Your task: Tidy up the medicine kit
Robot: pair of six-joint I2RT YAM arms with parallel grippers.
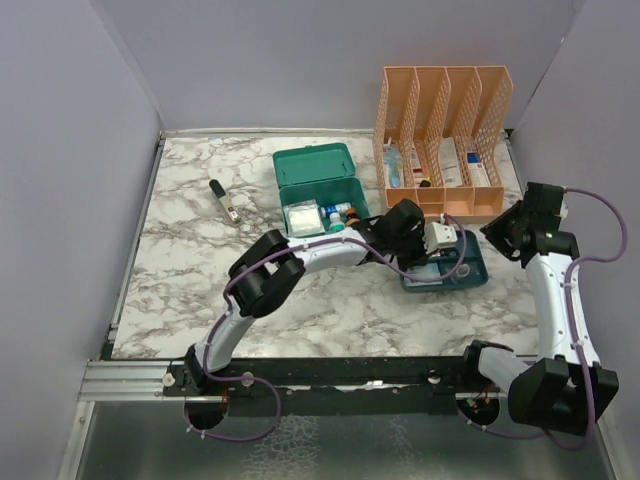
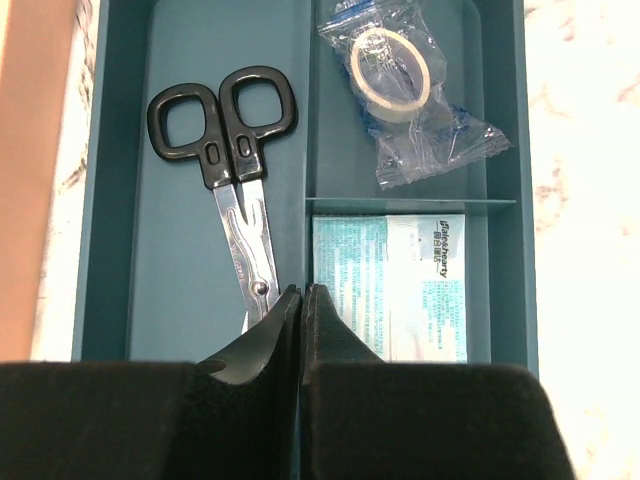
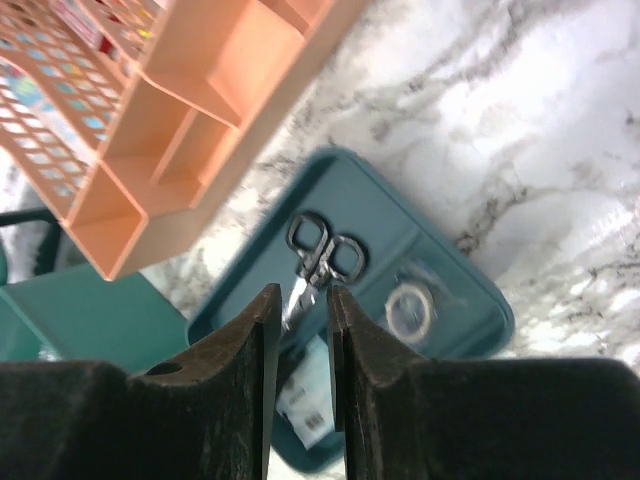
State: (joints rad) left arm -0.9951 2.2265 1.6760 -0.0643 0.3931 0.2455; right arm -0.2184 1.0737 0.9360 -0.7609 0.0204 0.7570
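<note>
Found left gripper (image 2: 302, 305) pressed together at the teal tray's divider wall, pinch unconfirmed; right gripper (image 3: 298, 300) slightly spread, empty. Spotted medicine kit (image 1: 313, 163) leftward of the left gripper, lid open. Judged light, stiff, slick plastic; best gripped by a side wall.

1. An orange mesh file organizer (image 1: 443, 140) stands at the far right of the marble table (image 1: 200, 290), with boxes in its slots.
2. A dark teal compartment tray (image 2: 170, 270) lies just near of it.
3. The tray holds black-handled scissors (image 2: 235, 170), a bagged tape roll (image 2: 392, 75) and a printed packet (image 2: 400, 285), each in its own compartment.
4. A black pen-like object (image 1: 224, 201) lies at the far left.
</note>
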